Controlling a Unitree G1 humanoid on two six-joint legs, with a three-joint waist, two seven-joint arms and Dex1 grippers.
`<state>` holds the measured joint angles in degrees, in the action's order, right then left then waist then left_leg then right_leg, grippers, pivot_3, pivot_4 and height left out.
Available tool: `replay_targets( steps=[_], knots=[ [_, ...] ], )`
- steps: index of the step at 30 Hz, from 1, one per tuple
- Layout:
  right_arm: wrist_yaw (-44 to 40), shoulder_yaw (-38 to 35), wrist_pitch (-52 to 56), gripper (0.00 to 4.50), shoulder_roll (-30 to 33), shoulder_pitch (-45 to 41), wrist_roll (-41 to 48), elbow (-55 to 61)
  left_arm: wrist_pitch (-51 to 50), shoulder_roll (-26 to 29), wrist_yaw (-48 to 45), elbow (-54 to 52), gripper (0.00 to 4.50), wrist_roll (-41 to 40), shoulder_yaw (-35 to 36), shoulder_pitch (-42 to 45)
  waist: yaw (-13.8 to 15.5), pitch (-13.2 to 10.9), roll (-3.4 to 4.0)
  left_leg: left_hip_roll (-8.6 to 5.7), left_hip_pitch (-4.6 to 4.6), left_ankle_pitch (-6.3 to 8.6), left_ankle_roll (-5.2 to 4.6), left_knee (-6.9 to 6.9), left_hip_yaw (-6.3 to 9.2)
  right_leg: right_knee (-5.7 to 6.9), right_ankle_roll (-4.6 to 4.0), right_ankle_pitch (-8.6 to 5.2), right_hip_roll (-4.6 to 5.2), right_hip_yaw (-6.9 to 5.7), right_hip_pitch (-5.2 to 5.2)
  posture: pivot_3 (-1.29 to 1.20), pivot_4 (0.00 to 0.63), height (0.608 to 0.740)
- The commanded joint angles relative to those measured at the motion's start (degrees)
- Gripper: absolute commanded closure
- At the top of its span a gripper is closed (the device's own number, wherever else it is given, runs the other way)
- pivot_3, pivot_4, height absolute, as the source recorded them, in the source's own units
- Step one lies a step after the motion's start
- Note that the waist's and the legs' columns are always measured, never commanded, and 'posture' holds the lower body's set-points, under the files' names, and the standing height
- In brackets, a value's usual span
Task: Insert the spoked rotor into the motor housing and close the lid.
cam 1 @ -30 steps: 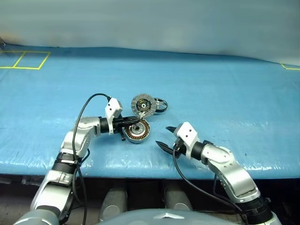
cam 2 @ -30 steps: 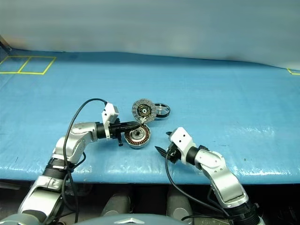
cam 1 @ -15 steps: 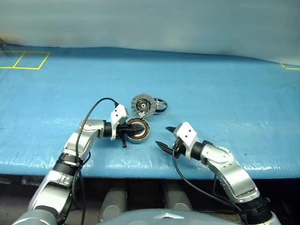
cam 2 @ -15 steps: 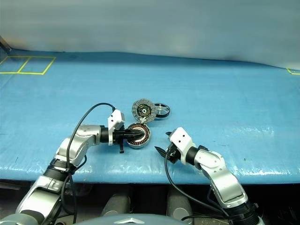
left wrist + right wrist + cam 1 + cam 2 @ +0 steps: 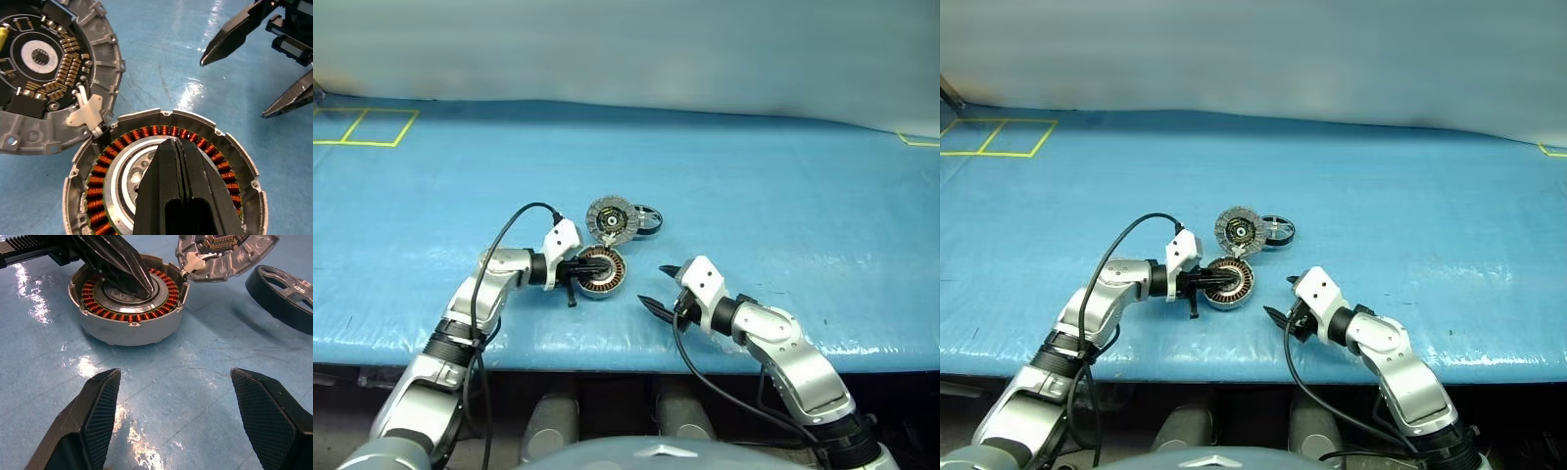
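Observation:
The motor housing (image 5: 603,276) lies open on the blue mat, with copper windings (image 5: 146,132) around a silver hub. Its hinged lid (image 5: 612,218) stands tipped back behind it, dark inner face showing (image 5: 49,73). The spoked rotor (image 5: 648,219), a black ring, lies on the mat just right of the lid (image 5: 283,291). My left gripper (image 5: 591,268) is shut and empty. Its joined fingers (image 5: 172,161) reach in from the left over the housing's hub (image 5: 127,269). Right of the housing and nearer me, my right gripper (image 5: 658,286) stands open and empty, facing the housing (image 5: 129,328).
A blue mat (image 5: 783,196) covers the table, with its front edge (image 5: 607,362) close below both arms. Yellow tape squares (image 5: 362,125) mark the far left corner. A grey wall runs along the back.
My left wrist has rolled a little and shifted slightly right, bringing the shut fingers lower over the housing. The right arm, housing, lid and rotor have stayed put.

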<state>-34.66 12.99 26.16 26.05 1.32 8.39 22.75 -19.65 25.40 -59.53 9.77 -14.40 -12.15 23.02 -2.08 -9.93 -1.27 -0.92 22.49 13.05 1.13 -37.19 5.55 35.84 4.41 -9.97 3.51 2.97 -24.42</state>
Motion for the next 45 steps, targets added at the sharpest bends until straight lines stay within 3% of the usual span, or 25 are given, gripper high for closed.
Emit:
replay_targets(
  steps=[1, 18, 27, 37, 45],
  knots=[
    [0.14, -0.48, -1.49, 0.69, -0.41, -0.46, 0.25, 0.52, -0.85, -0.31, 0.24, -1.23, 4.47, -2.68, 3.14, 0.88, 0.01, 0.00, 0.00, 0.00, 0.03, 0.00, 0.00, 0.00, 0.01, 0.00, 0.00, 0.00, 0.00, 0.00, -0.02, 0.00, 0.150, 0.740],
    [0.61, -0.82, -1.64, 0.69, -0.70, -0.30, 0.18, 0.74, -0.94, 0.06, -1.47, -1.81, 4.47, -2.74, 2.05, 0.39, 0.01, 0.00, 0.00, -0.02, 0.04, 0.00, 0.00, 0.02, 0.01, 0.00, 0.00, 0.00, 0.00, 0.01, -0.03, 0.00, 0.150, 0.740],
    [0.46, -0.04, -1.80, 0.69, -0.87, -0.68, -0.13, 0.43, 0.08, 1.25, -0.09, 1.62, 4.47, 4.63, -3.79, -0.16, 0.05, 0.01, 0.00, -0.02, -0.04, 0.00, 0.00, 0.01, 0.01, -0.01, 0.00, 0.00, 0.00, 0.01, 0.06, 0.00, 0.150, 0.740],
    [0.68, -0.50, -1.82, 0.69, -0.95, -0.12, 0.00, 1.02, 1.24, 0.95, -0.06, 0.73, 4.47, 1.98, -0.02, 0.26, 0.01, 0.03, 0.01, -0.01, -0.07, 0.00, 0.00, 0.00, 0.01, 0.00, 0.00, 0.00, 0.00, 0.01, 0.08, 0.00, 0.150, 0.740],
    [1.45, -1.42, -2.41, 0.69, -1.90, -1.00, 0.36, 0.70, -1.80, 0.83, 2.50, -8.06, 4.47, -3.48, 5.34, -2.30, 0.01, 0.01, 0.00, -0.02, 0.06, 0.00, 0.00, 0.03, 0.02, -0.01, 0.01, 0.01, 0.00, 0.01, -0.05, 0.00, 0.150, 0.740]
  ],
)
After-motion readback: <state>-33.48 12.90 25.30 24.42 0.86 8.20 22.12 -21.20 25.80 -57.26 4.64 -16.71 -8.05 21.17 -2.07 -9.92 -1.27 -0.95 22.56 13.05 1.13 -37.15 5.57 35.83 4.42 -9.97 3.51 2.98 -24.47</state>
